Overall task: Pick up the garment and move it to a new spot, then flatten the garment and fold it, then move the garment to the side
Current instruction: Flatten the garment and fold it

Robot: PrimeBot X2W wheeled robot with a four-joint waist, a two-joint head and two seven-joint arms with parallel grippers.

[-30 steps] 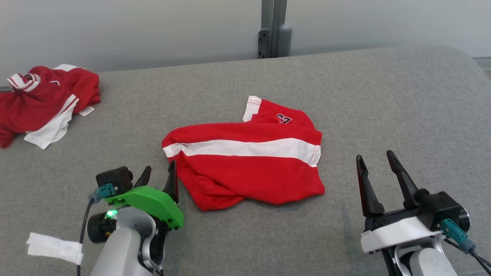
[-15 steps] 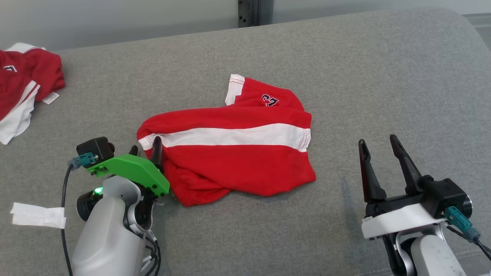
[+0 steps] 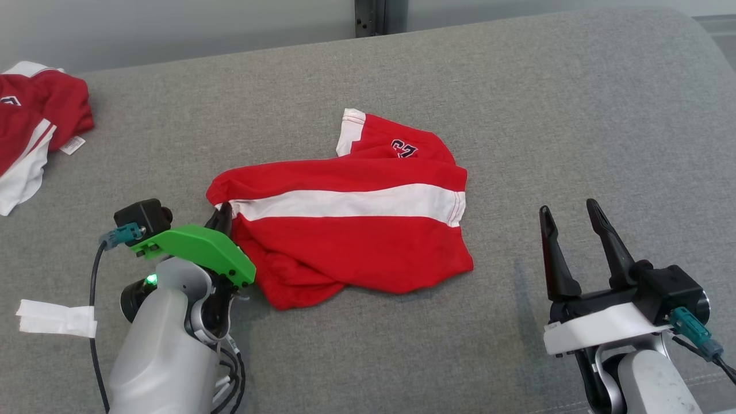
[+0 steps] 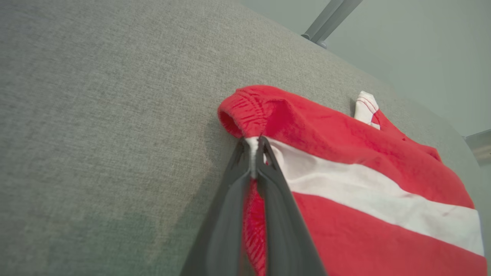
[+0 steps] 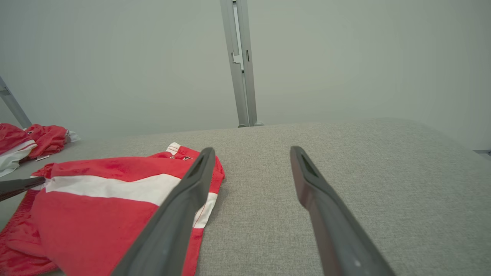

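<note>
Red cloth garment with a white stripe lies crumpled on the grey fabric desk; my left jaws pinch its waistband end for lifting, right jaws gape empty beside.

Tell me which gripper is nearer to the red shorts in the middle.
Left. The left gripper is shut on the waistband end of the red shorts. The right gripper stands open beyond their right edge, apart from them.

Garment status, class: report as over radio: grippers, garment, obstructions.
Left gripper shut on garment at white stripe's end. Right gripper open, apart from it. It lies rumpled on grey surface. Nothing blocking.
</note>
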